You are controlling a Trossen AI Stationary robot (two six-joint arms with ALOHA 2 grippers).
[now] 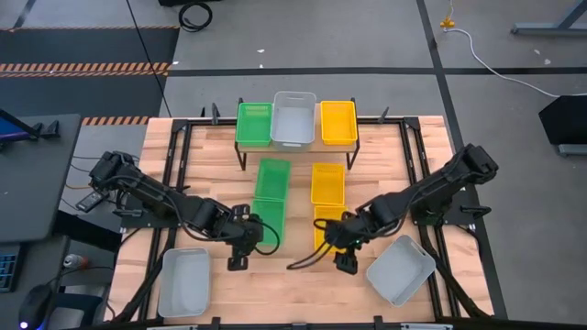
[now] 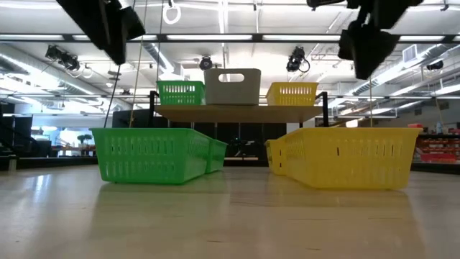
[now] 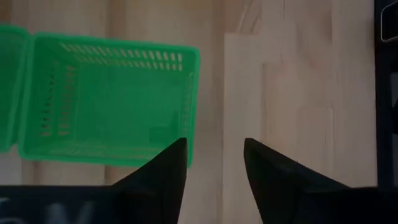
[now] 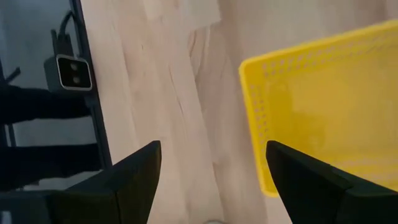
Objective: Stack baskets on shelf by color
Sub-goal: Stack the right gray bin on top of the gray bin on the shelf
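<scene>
Three baskets stand side by side on the shelf [image 1: 295, 145] at the table's far side: green [image 1: 254, 124], pale grey [image 1: 293, 119], yellow [image 1: 337, 122]. Two green baskets [image 1: 271, 197] lie end to end on the table, and two yellow ones [image 1: 326, 202] lie to their right. One grey basket [image 1: 183, 281] sits near the near-left corner, another [image 1: 401, 269] near-right. My left gripper [image 3: 214, 146] hangs open above the near green basket's corner [image 3: 186, 143]. My right gripper [image 4: 213, 146] hangs open beside the near yellow basket [image 4: 323, 112]. Both are raised off the table.
Black frame rails [image 1: 174, 165] run along the table's left and right sides. A dark cable [image 1: 307, 259] loops from my right arm's wrist between the two grippers. Bare wood [image 1: 293, 293] stretches along the near edge between the two grey baskets.
</scene>
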